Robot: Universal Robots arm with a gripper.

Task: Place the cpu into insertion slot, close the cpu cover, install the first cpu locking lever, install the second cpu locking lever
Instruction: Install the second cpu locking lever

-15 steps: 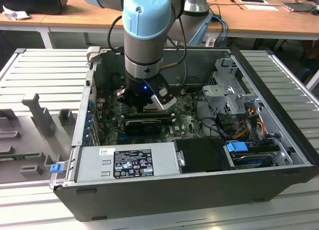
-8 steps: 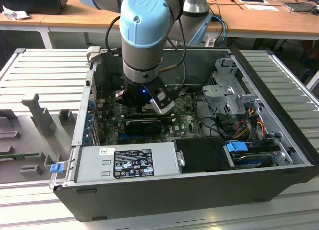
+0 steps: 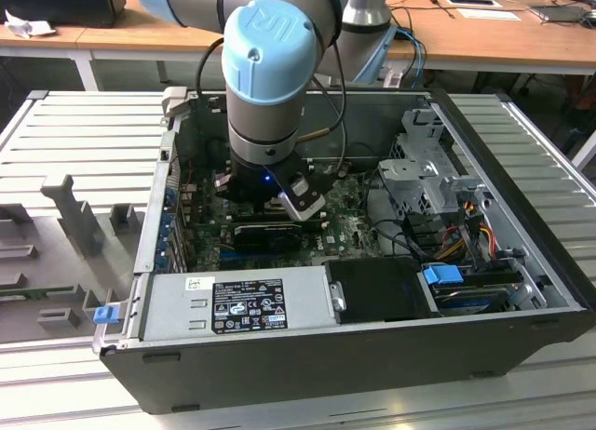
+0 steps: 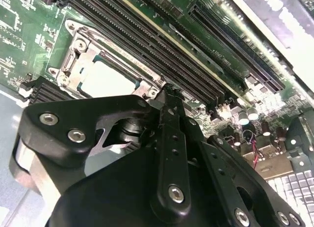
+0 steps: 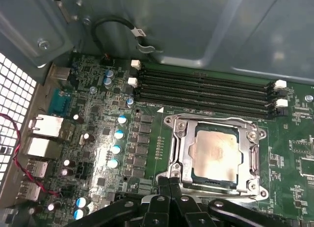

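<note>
Inside the open computer case [image 3: 372, 356], low over the green motherboard [image 5: 98, 153]: the gripper [image 5: 169, 180], fingers pressed together tip to tip, right at the near edge of the insertion slot [image 5: 172, 133]. Nothing is pinched between the tips. In the second wrist view, same gripper [image 4: 167, 89], black linkages and bolts covering much of the board and one corner of the socket.

Seated in the slot, the cpu [image 5: 216, 153], silver-grey top face up, dull and smudged; seen also in the second wrist view [image 4: 105, 79], partly cut off by the finger housing. Lying flat around it, the cpu cover [image 5: 255, 148], chip showing through its square cut-out. Locking levers hard to tell apart from the shiny frame edges.

In the exterior view, socket and chip hidden under the arm [image 3: 270, 67] and its blue cap.

On the power supply [image 3: 307, 304], a black-and-white label [image 3: 247, 304] with dense print.

Just beside the socket, long black memory slots [image 5: 206, 89] with white latches. Farther off, a row of blue-topped capacitors [image 5: 117, 133], a red wire [image 5: 19, 153] near the rear ports, a black cable loop [image 5: 113, 23] against the grey case wall. Toward the exterior view's right, a metal drive cage [image 3: 419, 160] and a blue tab [image 3: 445, 275].
</note>
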